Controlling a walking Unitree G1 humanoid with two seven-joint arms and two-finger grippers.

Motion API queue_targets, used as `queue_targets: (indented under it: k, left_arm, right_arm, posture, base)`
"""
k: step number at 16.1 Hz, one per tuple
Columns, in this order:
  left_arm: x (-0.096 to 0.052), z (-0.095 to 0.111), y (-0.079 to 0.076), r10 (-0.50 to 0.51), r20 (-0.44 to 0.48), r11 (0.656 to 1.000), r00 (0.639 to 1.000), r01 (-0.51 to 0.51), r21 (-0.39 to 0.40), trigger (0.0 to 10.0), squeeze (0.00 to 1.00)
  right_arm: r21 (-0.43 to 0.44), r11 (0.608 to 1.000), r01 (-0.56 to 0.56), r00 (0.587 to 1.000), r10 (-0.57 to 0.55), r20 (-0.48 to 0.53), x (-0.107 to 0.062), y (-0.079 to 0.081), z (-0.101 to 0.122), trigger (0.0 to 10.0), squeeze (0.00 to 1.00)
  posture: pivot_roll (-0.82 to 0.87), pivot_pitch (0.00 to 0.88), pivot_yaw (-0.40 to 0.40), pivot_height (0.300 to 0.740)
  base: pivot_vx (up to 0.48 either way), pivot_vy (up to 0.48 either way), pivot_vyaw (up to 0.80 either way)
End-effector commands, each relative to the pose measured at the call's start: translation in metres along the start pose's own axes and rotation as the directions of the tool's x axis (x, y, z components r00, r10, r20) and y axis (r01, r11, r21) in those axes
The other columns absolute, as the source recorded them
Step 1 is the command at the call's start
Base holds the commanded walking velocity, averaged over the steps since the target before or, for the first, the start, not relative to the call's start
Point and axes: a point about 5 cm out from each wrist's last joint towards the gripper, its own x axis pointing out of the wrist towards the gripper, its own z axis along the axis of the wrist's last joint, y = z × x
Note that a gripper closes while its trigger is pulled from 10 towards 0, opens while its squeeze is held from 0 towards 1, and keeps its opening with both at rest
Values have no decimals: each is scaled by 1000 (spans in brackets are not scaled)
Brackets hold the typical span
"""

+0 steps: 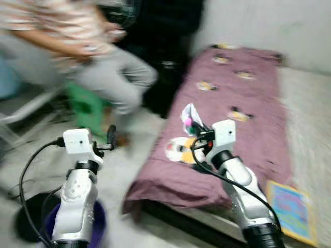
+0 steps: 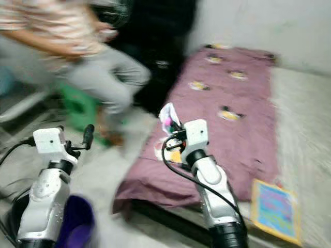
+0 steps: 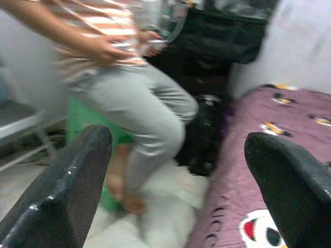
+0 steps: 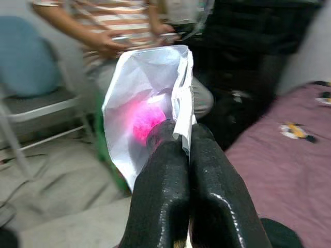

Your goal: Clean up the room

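Note:
My right gripper [image 1: 195, 129] is shut on a thin white plastic bag [image 4: 147, 111] with something pink [image 4: 146, 123] inside, held up over the near corner of the purple bedspread [image 1: 243, 108]. In the eye views the bag [image 1: 190, 116] sticks up above the fingers. My left gripper [image 1: 110, 135] is raised over the floor left of the bed, its fingers [image 3: 67, 186] wide apart and holding nothing.
A person [image 1: 98, 57] in a striped top and grey trousers sits on a green stool [image 1: 85, 106] close ahead on the left. A purple bin [image 1: 98, 219] stands by my left arm. A colourful book [image 1: 292, 209] lies on the mattress edge. Black bags [image 1: 165, 46] are stacked behind.

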Motion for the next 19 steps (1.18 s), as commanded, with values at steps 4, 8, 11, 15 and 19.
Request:
queue_targets:
  k: [4,8,11,15,19]
  left_arm:
    - [1,2,-2,-12,5,1000,1000,12,17,10000,0]
    - [0,1,-4,-15,3,1000,1000,15,14,10000,0]
    - [1,1,-5,-21,2,1000,1000,21,13,10000,0]
    - [2,2,-6,-27,3,1000,1000,27,12,10000,0]
    - [2,4,-8,-54,10,998,998,54,-11,10000,0]
  right_arm:
    - [4,1000,9,1000,-9,2,-1,-4,0,10000,0]
    - [7,1000,2,1000,-2,0,-1,-4,0,10000,0]
    - [8,1000,0,1000,0,0,-1,-3,0,10000,0]
    - [7,1000,-6,1000,6,-1,-1,-3,-1,10000,0]
    - [6,1000,-11,1000,11,-6,0,-3,-2,10000,0]
  posture:
    - [-94,0,-4,740]
    - [-94,0,-4,740]
    - [-95,0,-3,740]
    - [-96,0,-2,740]
    - [-77,0,-9,740]
  base:
    - [0,0,800]
    - [0,0,800]
    - [0,0,800]
    - [0,0,800]
    - [0,0,722]
